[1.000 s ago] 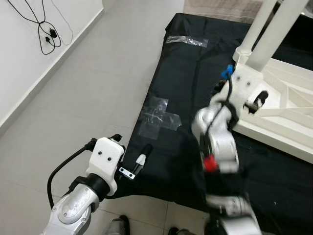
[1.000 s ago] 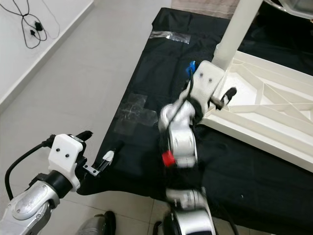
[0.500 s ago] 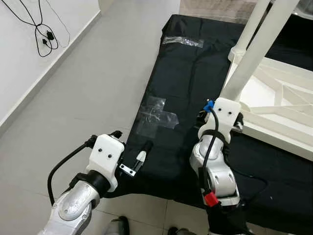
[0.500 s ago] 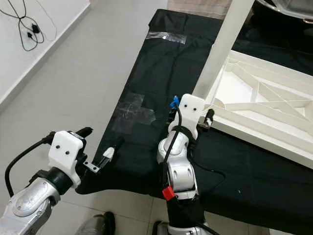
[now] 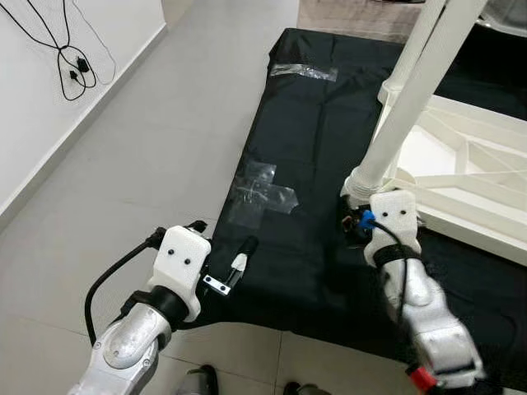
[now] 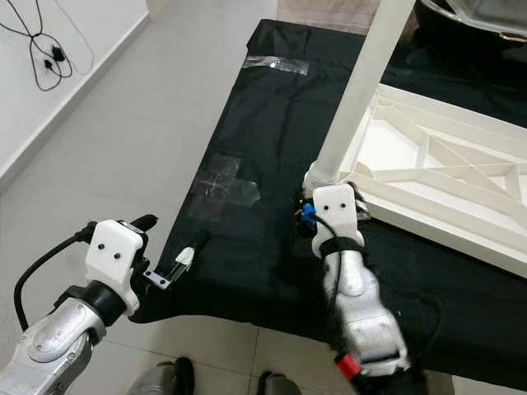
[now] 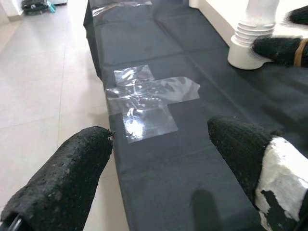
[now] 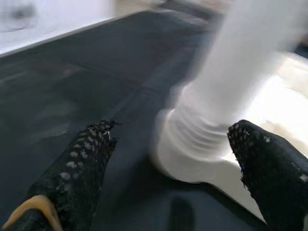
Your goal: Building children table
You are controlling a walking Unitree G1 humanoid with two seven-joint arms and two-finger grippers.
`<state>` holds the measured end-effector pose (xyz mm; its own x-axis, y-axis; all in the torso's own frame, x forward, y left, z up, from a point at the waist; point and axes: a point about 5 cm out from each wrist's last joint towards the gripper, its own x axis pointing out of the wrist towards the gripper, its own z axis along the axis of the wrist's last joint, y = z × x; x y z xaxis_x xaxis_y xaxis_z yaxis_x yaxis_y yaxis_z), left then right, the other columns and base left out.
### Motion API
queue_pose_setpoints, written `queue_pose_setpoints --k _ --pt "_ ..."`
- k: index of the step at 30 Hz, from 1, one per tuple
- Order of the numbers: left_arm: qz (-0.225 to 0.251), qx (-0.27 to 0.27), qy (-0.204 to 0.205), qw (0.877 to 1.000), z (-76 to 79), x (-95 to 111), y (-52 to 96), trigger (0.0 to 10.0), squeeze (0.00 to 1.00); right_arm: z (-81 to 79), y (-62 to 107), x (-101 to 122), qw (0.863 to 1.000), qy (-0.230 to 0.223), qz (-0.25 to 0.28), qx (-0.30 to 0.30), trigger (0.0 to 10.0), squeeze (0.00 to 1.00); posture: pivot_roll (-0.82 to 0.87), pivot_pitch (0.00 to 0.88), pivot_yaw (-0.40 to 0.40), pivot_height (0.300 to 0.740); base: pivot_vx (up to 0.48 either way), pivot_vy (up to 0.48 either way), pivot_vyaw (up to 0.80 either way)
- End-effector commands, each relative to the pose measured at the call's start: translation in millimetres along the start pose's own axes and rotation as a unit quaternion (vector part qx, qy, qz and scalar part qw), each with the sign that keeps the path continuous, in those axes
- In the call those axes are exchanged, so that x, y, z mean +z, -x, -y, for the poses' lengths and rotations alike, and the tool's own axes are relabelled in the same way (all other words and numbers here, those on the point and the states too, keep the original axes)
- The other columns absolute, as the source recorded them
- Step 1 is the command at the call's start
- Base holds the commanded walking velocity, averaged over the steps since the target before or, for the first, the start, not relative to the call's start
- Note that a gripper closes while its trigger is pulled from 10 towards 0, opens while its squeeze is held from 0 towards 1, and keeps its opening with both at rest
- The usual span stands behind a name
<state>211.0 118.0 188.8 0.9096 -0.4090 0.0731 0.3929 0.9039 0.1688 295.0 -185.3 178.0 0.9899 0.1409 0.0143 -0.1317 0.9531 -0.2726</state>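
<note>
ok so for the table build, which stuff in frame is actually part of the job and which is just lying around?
Part of the job:
- white table leg, base standing on the black sheet
- upturned white tabletop
- right end effector, open around the leg's base
- left end effector, open, idle over the sheet's near edge

Lying about:
- black sheet
- clear tape patches
- black cable by the wall

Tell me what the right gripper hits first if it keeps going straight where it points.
Most likely the ribbed base of the white table leg. The right gripper is open with that base between and just ahead of its fingers, above the black cloth. The view is blurred, so depth is uncertain.
</note>
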Motion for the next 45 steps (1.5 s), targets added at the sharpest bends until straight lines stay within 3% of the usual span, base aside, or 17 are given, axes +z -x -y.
queue_pose_setpoints --k 1,2,4,5,6,10,15,18,24,25,30,34,38,39,40,41,45 --pt "-0.007 0.001 -0.001 1.000 0.1 -3.3 1.1 10.0 0.00 14.5 -8.7 -3.1 0.993 0.000 -0.011 0.117 10.0 0.00 0.12 0.192 -0.046 0.740 0.000 0.000 0.00" --pt "-0.006 0.000 -0.001 1.000 0.3 -3.0 0.9 10.0 0.00 31.5 -18.6 -2.3 0.982 0.020 -0.041 0.185 10.0 0.00 0.11 0.195 -0.051 0.740 0.000 0.000 0.00" --pt "-0.006 0.000 -0.001 1.000 0.3 -3.0 0.9 10.0 0.00 31.5 -18.6 -2.3 0.982 0.020 -0.041 0.185 10.0 0.00 0.11 0.195 -0.051 0.740 0.000 0.000 0.00" --pt "-0.005 0.000 0.000 1.000 0.8 -2.7 0.9 10.0 0.00 45.8 -23.3 3.1 0.968 0.044 -0.057 0.241 10.0 0.00 0.11 0.200 -0.051 0.740 0.000 0.000 0.00" --pt "-0.005 0.000 0.000 1.000 0.8 -2.7 0.9 10.0 0.00 45.8 -23.3 3.1 0.968 0.044 -0.057 0.241 10.0 0.00 0.11 0.200 -0.051 0.740 0.000 0.000 0.00" --pt "-0.004 0.001 0.002 1.000 3.1 -2.6 2.1 10.0 0.00 80.8 -34.1 27.7 0.923 0.094 -0.113 0.355 10.0 0.00 0.11 0.207 -0.063 0.740 0.000 0.000 0.00" --pt "-0.004 0.004 0.003 1.000 3.9 -2.1 4.8 10.0 0.00 111.4 -36.0 45.3 0.900 0.118 -0.166 0.384 10.0 0.00 0.11 0.217 -0.076 0.740 0.000 0.000 0.00" --pt "-0.005 0.005 0.001 1.000 3.3 -2.8 5.3 10.0 0.00 132.1 -42.5 54.4 0.883 0.204 -0.219 0.362 10.0 0.00 0.10 0.218 -0.080 0.740 0.000 0.000 0.00" --pt "-0.004 0.004 0.002 1.000 4.0 -2.9 4.8 10.0 0.00 143.0 -47.4 57.6 0.863 0.277 -0.269 0.326 10.0 0.00 0.10 0.218 -0.084 0.740 0.000 0.000 0.00" --pt "-0.005 0.006 0.001 1.000 4.2 -2.8 5.6 10.0 0.00 147.7 -45.8 49.7 0.833 0.312 -0.325 0.321 10.0 0.00 0.10 0.221 -0.087 0.740 0.000 0.000 0.00" --pt "-0.005 0.006 0.002 1.000 5.3 -2.7 6.6 10.0 0.00 145.1 -43.4 38.8 0.810 0.313 -0.358 0.344 10.0 0.00 0.11 0.221 -0.090 0.740 0.000 0.000 0.00" --pt "-0.007 0.007 0.000 1.000 5.4 -2.7 8.2 10.0 0.00 144.9 -36.6 25.3 0.778 0.310 -0.398 0.375 10.0 0.00 0.11 0.218 -0.088 0.740 0.000 0.000 0.00" --pt "-0.007 0.006 -0.001 1.000 4.9 -2.8 8.7 10.0 0.00 145.9 -35.2 18.5 0.767 0.319 -0.413 0.373 9.6 0.00 0.11 0.217 -0.087 0.740 0.000 0.000 0.00" --pt "-0.007 0.006 -0.001 1.000 4.7 -2.9 8.3 10.0 0.00 145.7 -35.8 14.0 0.764 0.330 -0.418 0.364 3.6 0.00 0.11 0.216 -0.085 0.740 0.000 0.000 0.00" --pt "-0.007 0.006 -0.001 1.000 4.7 -2.9 8.3 10.0 0.00 145.7 -35.8 14.0 0.764 0.330 -0.418 0.364 3.6 0.00 0.11 0.216 -0.085 0.740 0.000 0.000 0.00" --pt "-0.007 0.006 -0.001 1.000 4.7 -2.7 7.7 10.0 0.00 145.2 -36.7 10.6 0.761 0.342 -0.419 0.358 0.1 0.00 0.11 0.217 -0.085 0.740 0.000 0.000 0.00" --pt "-0.005 0.005 -0.001 1.000 5.2 -1.9 6.7 10.0 0.00 141.8 -38.9 5.4 0.759 0.355 -0.417 0.353 0.0 0.00 0.12 0.213 -0.084 0.740 0.000 0.000 0.00"
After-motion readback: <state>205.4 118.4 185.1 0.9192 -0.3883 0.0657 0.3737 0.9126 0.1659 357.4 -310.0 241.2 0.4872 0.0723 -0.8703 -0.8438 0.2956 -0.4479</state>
